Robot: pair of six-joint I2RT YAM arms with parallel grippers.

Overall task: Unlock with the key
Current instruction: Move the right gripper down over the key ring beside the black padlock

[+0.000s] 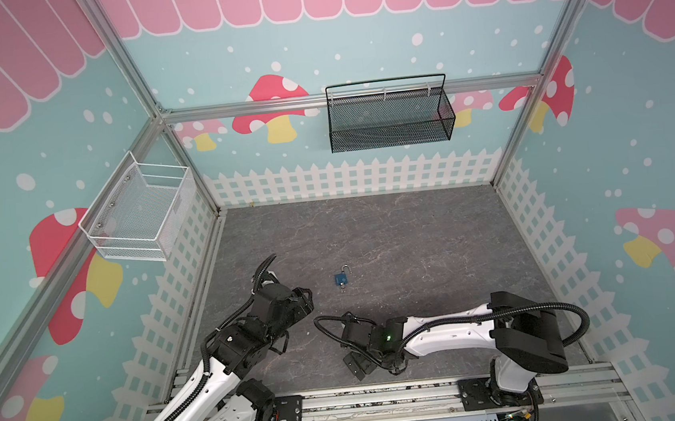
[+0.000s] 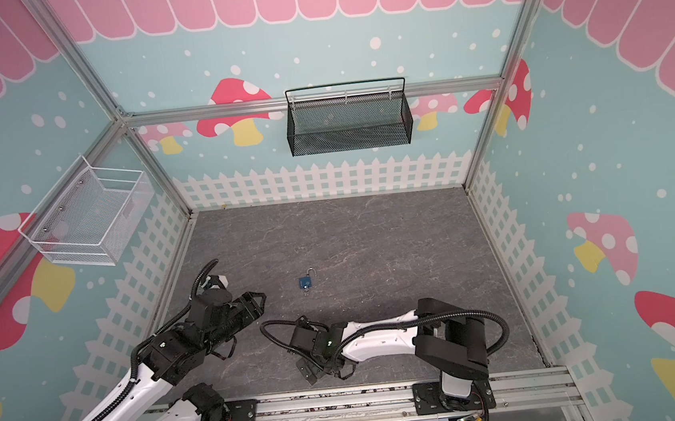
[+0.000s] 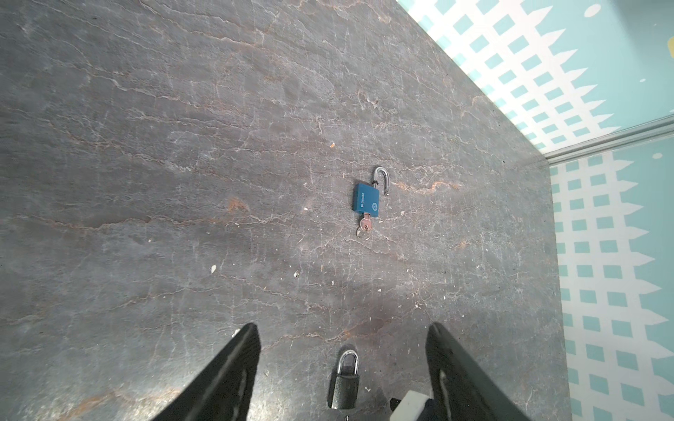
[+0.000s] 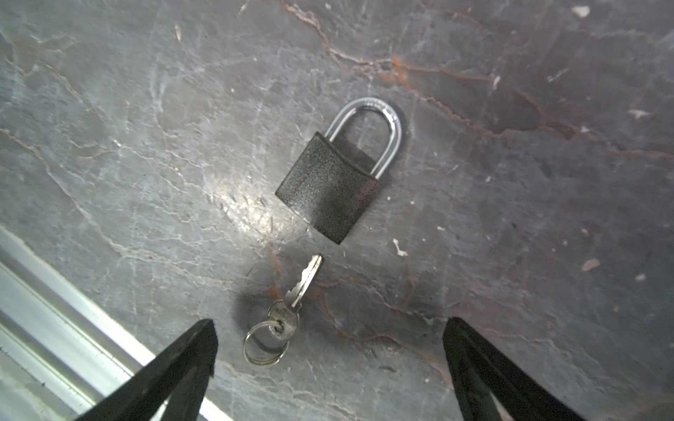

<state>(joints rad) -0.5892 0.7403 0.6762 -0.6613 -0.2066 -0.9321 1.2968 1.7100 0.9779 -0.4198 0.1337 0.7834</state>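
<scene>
While the black basket (image 1: pixel 388 119) hangs, the blue padlock (image 1: pixel 341 278) lies outside it.

Blue padlock (image 2: pixel 305 282) flat on surface (image 2: pixel 375 237), shackle (image 2: pixel 311 271) open, key (image 2: pixel 306 291) at its near end. Black mesh basket (image 2: pixel 349 135) hangs behind; white wire basket (image 2: pixel 91 224) at left.

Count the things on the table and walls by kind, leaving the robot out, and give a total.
Padlocks: 2 (blue padlock, black padlock)
Keys: 2 (inserted key in the blue padlock, loose key)
Wire baskets: 2 (white basket, black basket)
Total: 6
</scene>
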